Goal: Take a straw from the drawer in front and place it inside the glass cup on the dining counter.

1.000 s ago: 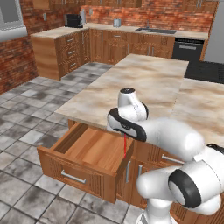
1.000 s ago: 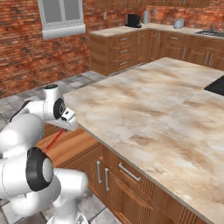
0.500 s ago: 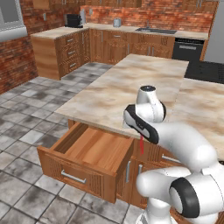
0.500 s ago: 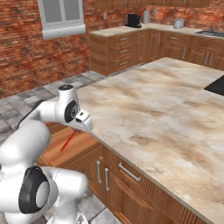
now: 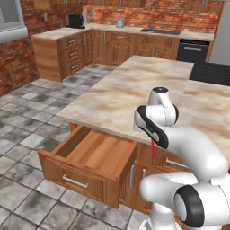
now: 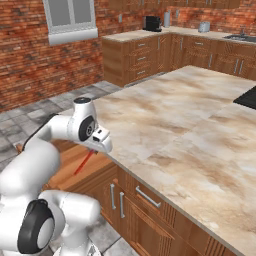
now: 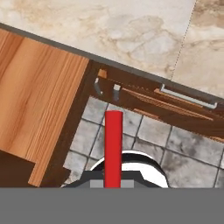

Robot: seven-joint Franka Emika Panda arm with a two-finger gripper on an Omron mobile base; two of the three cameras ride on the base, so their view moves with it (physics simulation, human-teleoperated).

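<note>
Your gripper [image 6: 95,148] has its fingers closed on the straw [image 6: 84,162], which hangs below the hand as a thin red stick; you see it in the left base view [image 5: 153,149] dropping from under the wrist, and in the hand view [image 7: 113,148] running straight up the middle from the bottom edge. The fingertips themselves are hidden, so you cannot read how narrow the gap is.

Biggest thing in front of you is the dining counter [image 5: 121,92], a marbled beige top whose near edge sits just beside the hand. In the right base view [image 6: 195,135] the hand hovers at that edge, beside the open drawer.

Below the edge, the drawer [image 5: 92,157] stands pulled out, its wooden floor bare and its silver bar handle facing the tiled floor [image 5: 27,134]. The hand view shows its open box [image 7: 39,109] left of the straw, with the counter top across the upper part.

Beyond the island, wall cabinets [image 5: 67,49] line the brick wall [image 6: 30,65].
</note>
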